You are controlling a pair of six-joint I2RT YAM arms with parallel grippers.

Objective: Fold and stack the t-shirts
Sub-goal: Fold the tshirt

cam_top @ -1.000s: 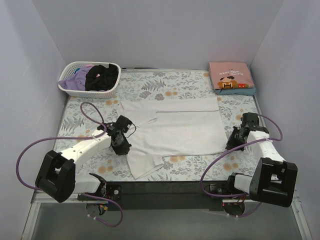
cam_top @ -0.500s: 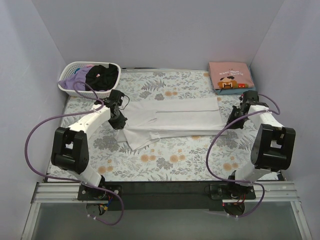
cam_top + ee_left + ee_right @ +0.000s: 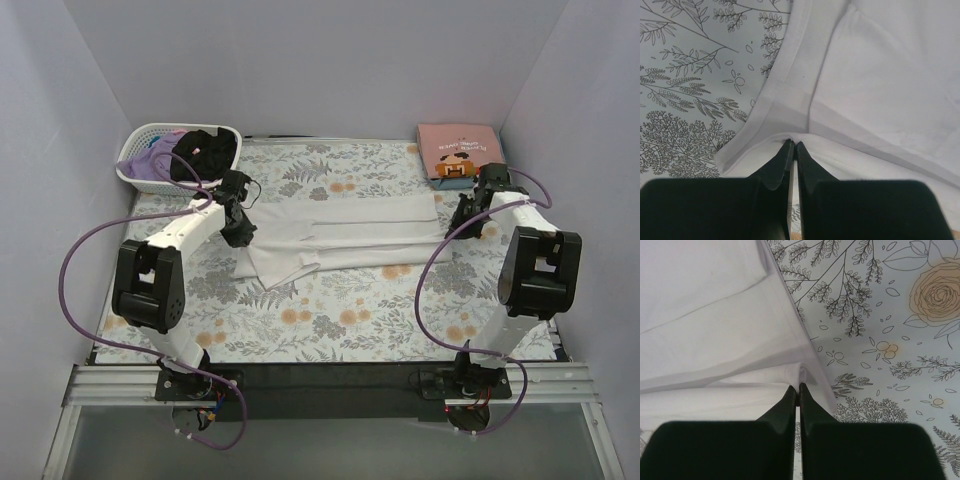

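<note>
White t-shirt [image 3: 350,228] is being held mid-table on the floral cloth [image 3: 350,312], doubled over. Left gripper [image 3: 792,145] and right gripper [image 3: 798,387] are both being squeezed tight on its shoulder and hem, probably so the fold's being laid evenly.

Nothing legible anywhere. The folded pink cartoon-print t-shirt [image 3: 458,152] at the far right corner of the counter [image 3: 380,300] bears lettering too small to read.
</note>
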